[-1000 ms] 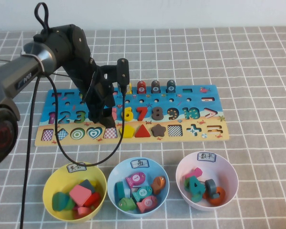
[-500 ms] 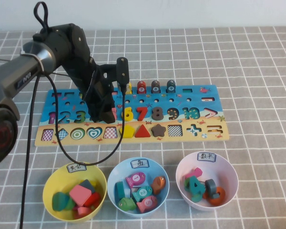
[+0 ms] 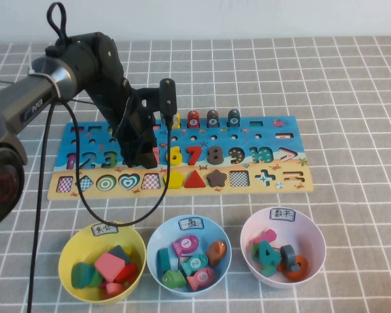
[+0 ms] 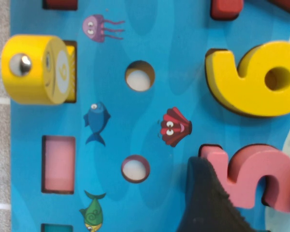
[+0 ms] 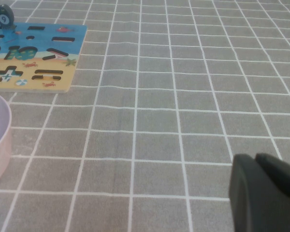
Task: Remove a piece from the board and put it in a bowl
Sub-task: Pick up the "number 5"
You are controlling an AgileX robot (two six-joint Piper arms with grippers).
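Currently your board [image 3: 274, 147] lies flat on the grid cloth, with the pale pink bowl [image 3: 313, 257] near its front edge, rightmost of three. Your left gripper [image 3: 145, 158] is down on the number row, closed onto the pink 5 [image 4: 253, 176], which sits in its slot beside the yellow 6 [image 4: 251, 79]. Your right gripper [image 5: 266, 195] hangs low over bare cloth, fingers together.

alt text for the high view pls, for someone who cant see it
The left gripper is down on the board, closed on the pink 5 beside the yellow 6. Yellow, blue and pink bowl sit in front; right gripper out of view.
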